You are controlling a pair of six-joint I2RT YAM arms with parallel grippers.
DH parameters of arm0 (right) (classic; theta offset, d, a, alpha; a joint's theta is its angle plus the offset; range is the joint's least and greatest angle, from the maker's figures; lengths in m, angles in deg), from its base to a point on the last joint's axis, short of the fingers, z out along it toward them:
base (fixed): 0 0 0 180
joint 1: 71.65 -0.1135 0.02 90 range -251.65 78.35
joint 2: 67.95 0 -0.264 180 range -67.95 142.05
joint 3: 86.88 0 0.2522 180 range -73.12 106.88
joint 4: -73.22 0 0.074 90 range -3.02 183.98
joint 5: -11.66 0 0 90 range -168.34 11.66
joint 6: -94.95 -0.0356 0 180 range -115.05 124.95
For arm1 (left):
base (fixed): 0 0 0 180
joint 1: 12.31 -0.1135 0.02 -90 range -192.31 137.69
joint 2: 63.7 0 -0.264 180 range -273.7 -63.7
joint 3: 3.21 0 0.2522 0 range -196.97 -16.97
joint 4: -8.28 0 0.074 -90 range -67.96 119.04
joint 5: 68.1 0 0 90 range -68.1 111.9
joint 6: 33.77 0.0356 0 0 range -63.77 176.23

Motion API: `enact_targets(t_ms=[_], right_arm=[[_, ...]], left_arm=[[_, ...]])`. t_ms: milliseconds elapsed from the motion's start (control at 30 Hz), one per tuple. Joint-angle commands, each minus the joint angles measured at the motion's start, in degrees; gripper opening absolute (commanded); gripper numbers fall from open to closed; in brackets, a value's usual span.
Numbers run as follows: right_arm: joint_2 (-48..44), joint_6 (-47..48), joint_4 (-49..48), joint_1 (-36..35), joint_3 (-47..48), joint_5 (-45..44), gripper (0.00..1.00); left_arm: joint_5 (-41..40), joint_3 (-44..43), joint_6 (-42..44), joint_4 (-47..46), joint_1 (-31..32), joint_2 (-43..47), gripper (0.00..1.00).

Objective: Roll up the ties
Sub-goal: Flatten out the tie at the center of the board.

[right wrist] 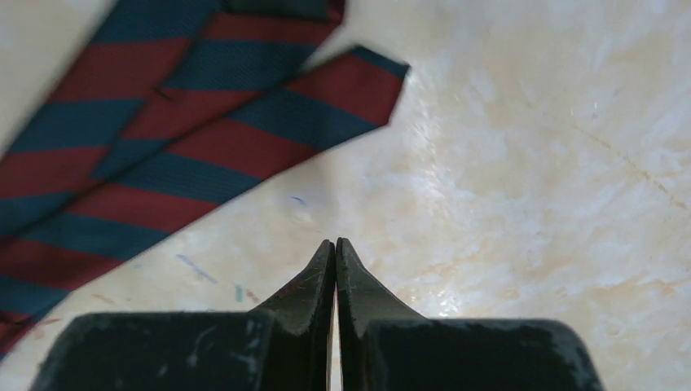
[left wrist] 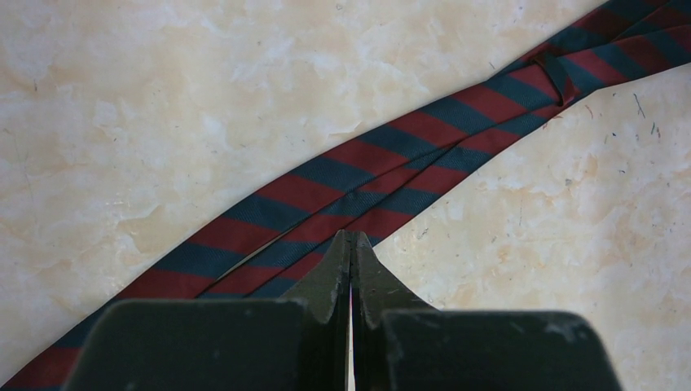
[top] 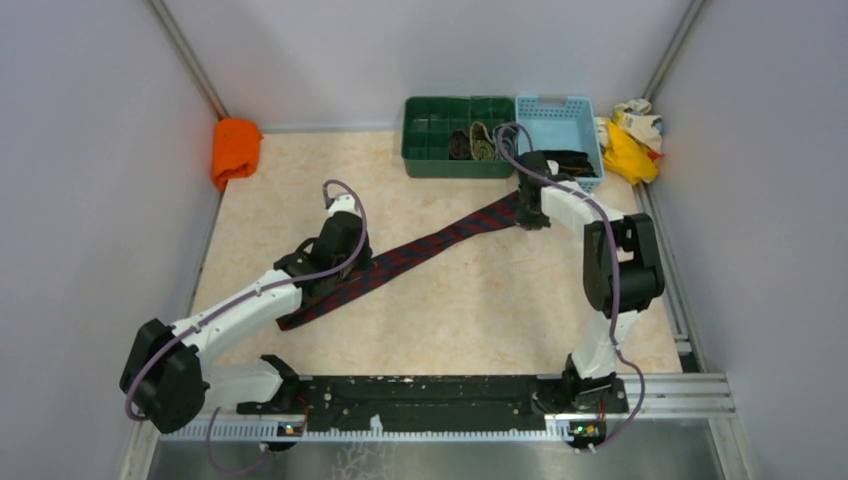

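One striped tie (top: 420, 255), dark red and navy, laid out on the tabletop (top: 480, 310). It runs diagonally from near-left to far-right (in the wrist views two strips of it overlap lengthwise).

Two arms, two tools. Left tool (left wrist: 352, 238): fingers pressed together, nothing between them, tips at the tie's near edge. They hover clear of it. Right tool (right wrist: 335, 243): fingers pressed together, gripping nothing, over bare tabletop just beside the tie's far end.

Two containers at the far edge, touching:
- Green crate (top: 440, 168): three rolled ties, one brown (top: 460, 146), one olive (top: 483, 142), one greyish.
- Blue basket (top: 555, 99): dark fabric (top: 572, 160), count unclear.

One orange cloth (top: 236, 148) in the far-left corner. Yellow-and-cream rags (top: 632, 135) lie heaped right of the basket.
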Motion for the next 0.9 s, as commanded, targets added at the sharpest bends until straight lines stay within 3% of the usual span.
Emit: enact_targets(t_ms=[0,300,433,600,867], right_arm=[[-1.8,1.4,-2.3,-2.6,7.8,1.1,0.0],[13.8,0.9,1.9,-3.8,22.9,2.6,0.0],[17.8,0.2,2.8,-4.1,24.9,2.5,0.0],[18.7,0.0,4.6,-4.1,23.3,1.0,0.0],[9.2,-0.3,6.3,-2.0,8.2,-5.9,0.0]], left_arm=[[0.0,-0.9,0.7,-1.7,0.1,0.1,0.0],[-0.2,-0.6,0.8,-2.2,0.1,-0.6,0.0],[-0.8,-1.0,1.0,-1.7,0.1,-0.7,0.0],[-1.6,-0.8,1.3,-1.6,0.1,-0.3,0.0],[-0.7,-0.8,1.8,-2.3,0.0,-0.1,0.0]])
